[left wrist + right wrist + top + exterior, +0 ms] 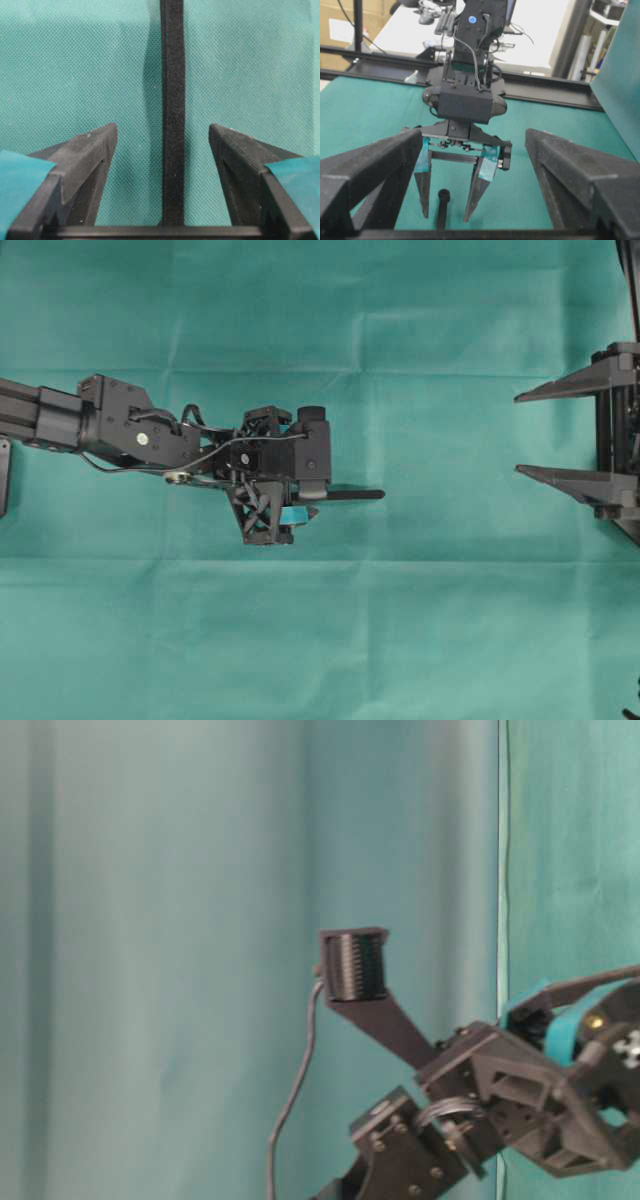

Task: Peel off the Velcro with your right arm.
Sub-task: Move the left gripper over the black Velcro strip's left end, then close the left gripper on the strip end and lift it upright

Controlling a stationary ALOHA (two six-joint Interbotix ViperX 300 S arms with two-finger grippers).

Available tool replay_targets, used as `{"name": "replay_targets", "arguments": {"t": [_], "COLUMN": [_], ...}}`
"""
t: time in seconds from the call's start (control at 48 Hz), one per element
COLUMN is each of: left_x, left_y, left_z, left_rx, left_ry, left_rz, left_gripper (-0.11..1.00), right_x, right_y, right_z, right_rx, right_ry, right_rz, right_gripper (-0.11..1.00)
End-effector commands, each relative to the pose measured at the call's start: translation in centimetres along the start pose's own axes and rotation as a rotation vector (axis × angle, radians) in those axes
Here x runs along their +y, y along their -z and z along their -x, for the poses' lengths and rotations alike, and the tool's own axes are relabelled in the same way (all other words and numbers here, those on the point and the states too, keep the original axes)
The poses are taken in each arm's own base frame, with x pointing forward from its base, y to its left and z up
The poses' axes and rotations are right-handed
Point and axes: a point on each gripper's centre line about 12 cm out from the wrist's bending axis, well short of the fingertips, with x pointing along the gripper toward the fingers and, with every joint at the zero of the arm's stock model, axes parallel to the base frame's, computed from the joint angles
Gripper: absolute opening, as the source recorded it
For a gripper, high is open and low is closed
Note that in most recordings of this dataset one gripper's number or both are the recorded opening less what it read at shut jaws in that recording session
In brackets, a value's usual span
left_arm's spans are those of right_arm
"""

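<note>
Overhead view has the left hand (300,480) reaching in from 9 o'clock toward the middle of the green-covered surface (430,630), and the Velcro (350,494) is a thin black strip poking out from under it, pointing toward 3 o'clock. Only the far end of the strap shows there; the rest is hidden under the hand's body.

Left wrist cam makes it way clearer: the Velcro (172,115) runs straight from 6 to 12 o'clock right down the middle of the gap, with the teal-taped fingers (82,160) spread wide on either side. Neither finger touches the strap, green cloth shows on both sides of it. It looks to be lying flat on the cloth with a soft shadow along its 9 o'clock edge.

Right hand (560,435) sits way over at the 3 o'clock edge of the overhead view, well apart from the strap, its two plain black pointed fingers spread wide with nothing between them. From its own wrist cam you look past those fingers (375,165) at the left hand (447,212) facing you, and the rounded end of the Velcro (443,202) sits between that hand's two fingertips, around 6 o'clock in frame.
</note>
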Motion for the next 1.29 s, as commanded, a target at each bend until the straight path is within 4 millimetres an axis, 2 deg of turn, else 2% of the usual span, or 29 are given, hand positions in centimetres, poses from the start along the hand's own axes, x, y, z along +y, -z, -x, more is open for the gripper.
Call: {"name": "replay_targets", "arguments": {"t": [0.0,0.396,0.479,0.542,0.667,0.75,1.0,1.271], "left_x": [0.1,0.1,0.1,0.1,0.1,0.1,0.1,0.0], "left_y": [-1.3,-0.9,-0.9,-0.8,-0.5,-0.2,-0.5,-2.8], "left_z": [0.2,-0.2,-0.2,-0.2,-0.2,-0.3,0.0,2.8], "left_rx": [-0.041,-0.029,-0.026,-0.023,-0.008,0.021,0.071,-0.014], "left_ry": [-0.001,-0.002,-0.002,-0.002,-0.002,-0.002,-0.002,0.001], "left_rz": [0.004,0.004,0.002,-0.001,-0.001,-0.001,-0.001,0.006], "left_gripper": [0.72,0.71,0.68,0.6,0.25,0.1,0.1,0.1], "right_x": [0.0,0.0,0.0,0.0,0.0,0.0,0.0,0.0], "right_y": [-0.4,-0.4,-0.4,-0.4,-0.4,-0.5,-0.5,-0.7], "right_z": [-0.2,-0.2,-0.2,-0.2,-0.2,-0.1,0.0,-0.1], "right_rx": [-0.015,-0.017,-0.018,-0.017,-0.017,-0.021,-0.023,-0.029], "right_ry": [-0.002,-0.002,-0.002,-0.001,-0.001,-0.001,-0.001,-0.002], "right_rz": [0.0,0.0,0.0,-0.002,-0.002,0.0,0.0,0.004], "right_gripper": [0.68,0.68,0.68,0.68,0.68,0.68,0.68,0.68]}}
